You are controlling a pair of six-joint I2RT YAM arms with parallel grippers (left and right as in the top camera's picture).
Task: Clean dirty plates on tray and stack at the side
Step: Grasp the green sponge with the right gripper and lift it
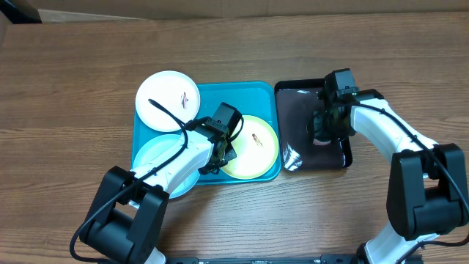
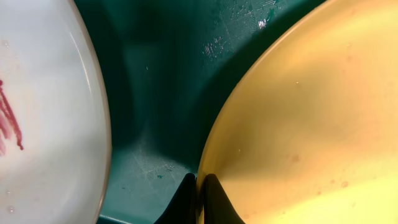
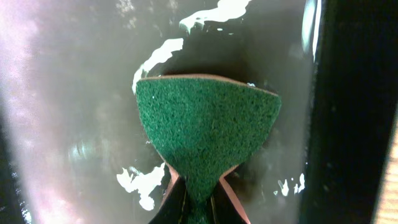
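Plates are all lying on the turquoise tray (image 1: 249,92) on the wooden bench (image 1: 73,59) in the overhead view: white plate (image 1: 165,88), light blue plate (image 1: 149,158), yellow-green plate (image 1: 258,154). None is stacked aside yet, so cleaning is barely beginning. Left wrist: the left jaws are pinching shut on the yellow-green plate's thin smooth rim, beside the red-smeared white plate. Right wrist: the right jaws are squeezing shut on a coarse green sponge (image 3: 205,130) over the glossy black tray (image 3: 62,93) — next, I judge, it needs carrying across to the held plate.
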